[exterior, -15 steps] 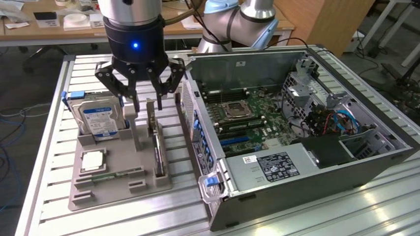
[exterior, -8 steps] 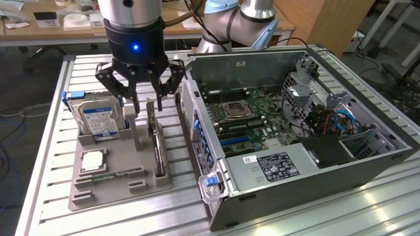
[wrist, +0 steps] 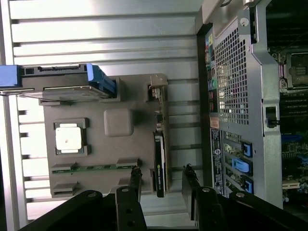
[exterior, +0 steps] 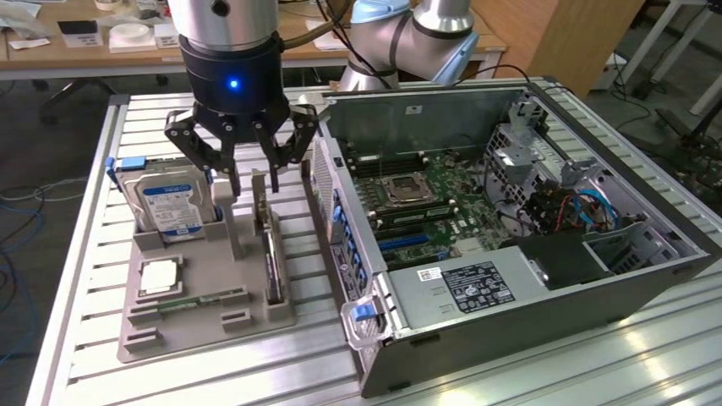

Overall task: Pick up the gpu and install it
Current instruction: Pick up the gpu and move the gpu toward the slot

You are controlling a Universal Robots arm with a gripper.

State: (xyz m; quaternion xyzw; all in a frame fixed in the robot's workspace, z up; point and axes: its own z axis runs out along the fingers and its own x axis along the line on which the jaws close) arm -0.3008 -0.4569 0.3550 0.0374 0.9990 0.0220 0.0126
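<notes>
The tool [exterior: 248, 173] hung spread over the gpu [exterior: 272, 258], one finger on each side with room to spare. The gpu stood on edge in the grey tray [exterior: 169, 334], near the open computer case [exterior: 542, 296].

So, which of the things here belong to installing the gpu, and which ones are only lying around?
For the job: gpu, on edge in the grey holder, the open gripper just above it; computer case, side open.
Lying about: hard drive, processor chip, memory stick, all in the same holder.
</notes>
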